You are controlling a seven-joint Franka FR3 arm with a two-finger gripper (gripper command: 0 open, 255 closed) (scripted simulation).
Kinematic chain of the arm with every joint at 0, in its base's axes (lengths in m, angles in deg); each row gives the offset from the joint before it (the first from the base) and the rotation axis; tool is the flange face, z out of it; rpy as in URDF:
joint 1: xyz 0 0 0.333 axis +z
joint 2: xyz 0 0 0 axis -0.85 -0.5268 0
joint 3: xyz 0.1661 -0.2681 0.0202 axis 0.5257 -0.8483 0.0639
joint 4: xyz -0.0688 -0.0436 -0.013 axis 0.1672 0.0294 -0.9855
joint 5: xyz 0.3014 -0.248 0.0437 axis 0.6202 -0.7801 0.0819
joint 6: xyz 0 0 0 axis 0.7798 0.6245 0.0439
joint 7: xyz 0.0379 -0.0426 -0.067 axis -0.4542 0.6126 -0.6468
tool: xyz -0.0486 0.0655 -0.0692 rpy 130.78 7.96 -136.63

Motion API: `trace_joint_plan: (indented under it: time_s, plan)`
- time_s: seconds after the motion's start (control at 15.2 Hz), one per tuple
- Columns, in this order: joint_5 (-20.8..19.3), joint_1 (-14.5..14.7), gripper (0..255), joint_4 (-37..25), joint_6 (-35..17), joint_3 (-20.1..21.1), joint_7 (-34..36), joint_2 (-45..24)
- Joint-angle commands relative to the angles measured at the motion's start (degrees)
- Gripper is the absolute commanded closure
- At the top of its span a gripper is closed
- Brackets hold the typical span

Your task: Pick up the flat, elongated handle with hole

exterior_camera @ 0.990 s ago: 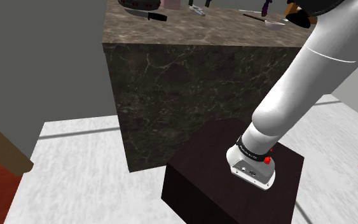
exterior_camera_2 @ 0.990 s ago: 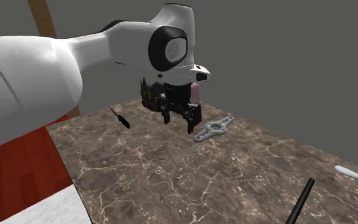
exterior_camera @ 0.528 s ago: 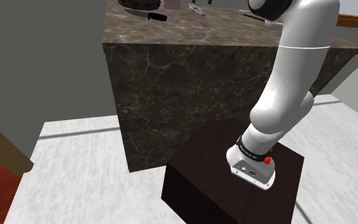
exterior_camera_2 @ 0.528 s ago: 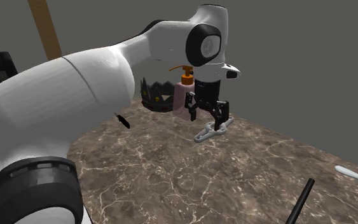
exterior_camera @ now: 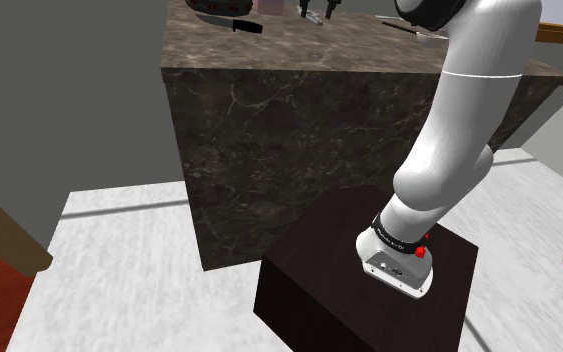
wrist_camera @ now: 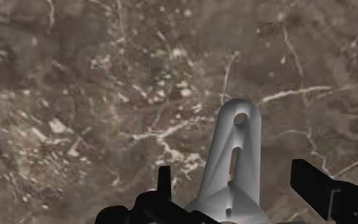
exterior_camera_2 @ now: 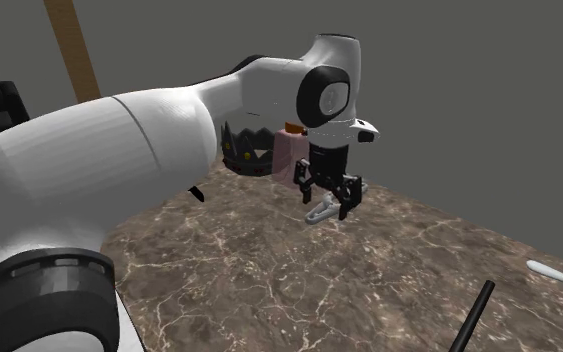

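The flat grey handle (wrist_camera: 234, 159) lies on the marble counter top (exterior_camera_2: 269, 290). It is elongated, with a round hole near its rounded end and a slot below it. My black gripper (wrist_camera: 241, 191) is open and hangs just over the handle, one finger (wrist_camera: 165, 184) on each side, neither touching it. In the second exterior view the gripper (exterior_camera_2: 328, 206) is low over the handle (exterior_camera_2: 317, 213), whose far part the fingers hide. In the shoulder view the gripper (exterior_camera: 317, 10) sits at the far edge of the counter (exterior_camera: 299, 120).
A pink soap bottle (exterior_camera_2: 287, 155) and a black crown-shaped object (exterior_camera_2: 244, 150) stand just behind the gripper. A black knife (exterior_camera_2: 197, 192) lies further along the same edge. A black stick (exterior_camera_2: 472, 315) and a white spoon (exterior_camera_2: 559, 272) lie at the second exterior view's right.
The gripper has shifted a short way to the grey handle and come down over it, fingers still apart. The handle has not moved.
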Motion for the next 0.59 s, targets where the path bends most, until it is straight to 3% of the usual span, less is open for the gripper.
trace_joint_plan:
  time_s: [0.0, 0.07, 0.53]
  plan:
    - [-0.1, 0.1, 0, 0.8, -0.7, 0.0, 0.1, 0.2]
    - [-0.1, 0.1, 255, 0.7, -0.5, 0.0, 0.1, 0.2]
    - [0.0, 0.1, 255, 0.6, -0.6, 0.0, 0.1, 0.1]
